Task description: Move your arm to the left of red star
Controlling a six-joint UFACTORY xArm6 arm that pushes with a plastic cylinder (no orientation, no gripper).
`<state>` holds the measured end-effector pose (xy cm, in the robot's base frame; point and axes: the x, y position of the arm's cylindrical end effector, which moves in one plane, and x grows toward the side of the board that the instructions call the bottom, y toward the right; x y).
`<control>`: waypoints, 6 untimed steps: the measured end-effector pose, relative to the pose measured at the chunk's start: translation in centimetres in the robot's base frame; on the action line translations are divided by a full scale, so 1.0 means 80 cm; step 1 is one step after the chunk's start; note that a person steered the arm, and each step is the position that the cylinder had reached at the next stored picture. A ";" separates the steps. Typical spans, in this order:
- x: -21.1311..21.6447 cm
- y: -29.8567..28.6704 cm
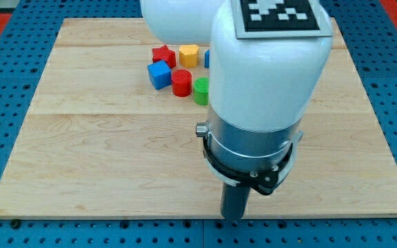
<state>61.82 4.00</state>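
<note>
Barely begun: my tip (pixel 232 216) sits at the worktop's (pixel 81 158) bottom edge, well apart from the red star (pixel 163 55). No hand is fitted. The arm probably hides further blocks.

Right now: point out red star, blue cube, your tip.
red star (pixel 163 56), camera view, top face centre.
blue cube (pixel 159 74), camera view, top face.
my tip (pixel 232 218), camera view, rod's lower end.
</note>
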 end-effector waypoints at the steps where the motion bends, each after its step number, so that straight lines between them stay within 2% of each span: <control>1: 0.001 0.003; 2: -0.043 -0.068; 3: -0.119 -0.128; 4: -0.184 -0.106; 6: -0.082 -0.087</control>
<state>55.30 -2.98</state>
